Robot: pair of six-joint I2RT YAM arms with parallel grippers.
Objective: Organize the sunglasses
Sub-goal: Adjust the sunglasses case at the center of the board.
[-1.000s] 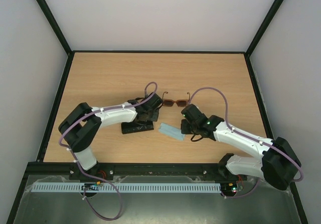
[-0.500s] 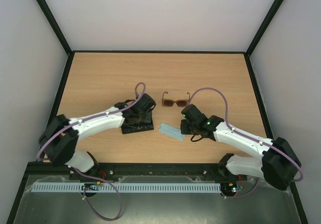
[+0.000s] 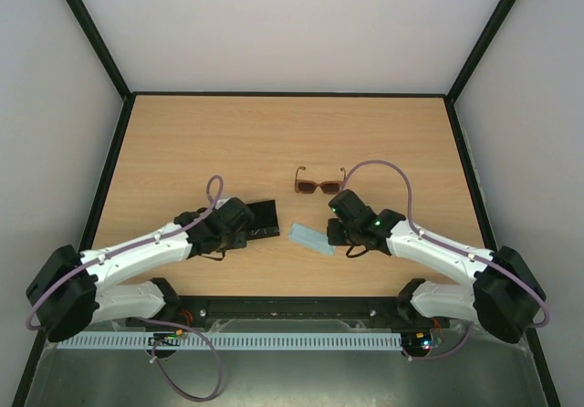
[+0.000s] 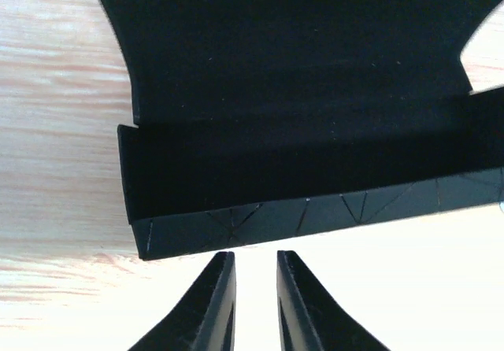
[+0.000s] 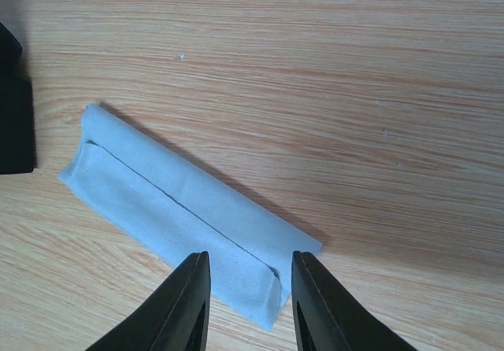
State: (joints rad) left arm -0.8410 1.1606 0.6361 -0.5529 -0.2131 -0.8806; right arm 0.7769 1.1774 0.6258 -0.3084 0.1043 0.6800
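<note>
Sunglasses [image 3: 319, 185] are seen lying on the table [image 3: 182, 142] near its middle, held by neither arm.

Their thin arms appear unfolded toward the far side, and they are set just beyond the right gripper [image 5: 250, 258] and the pale blue cloth [image 5: 181, 217], apart from both. The right gripper is poised over the near end of the folded cloth with its fingers slightly parted; whether the cloth is touched cannot be told. A black case [image 4: 299, 115] is laid open on the wood to the left of the cloth, its flap spread flat. The left gripper [image 4: 254, 255] is stopped just short of the case's near wall, its fingers drawn almost together with nothing gripped between them.
</note>
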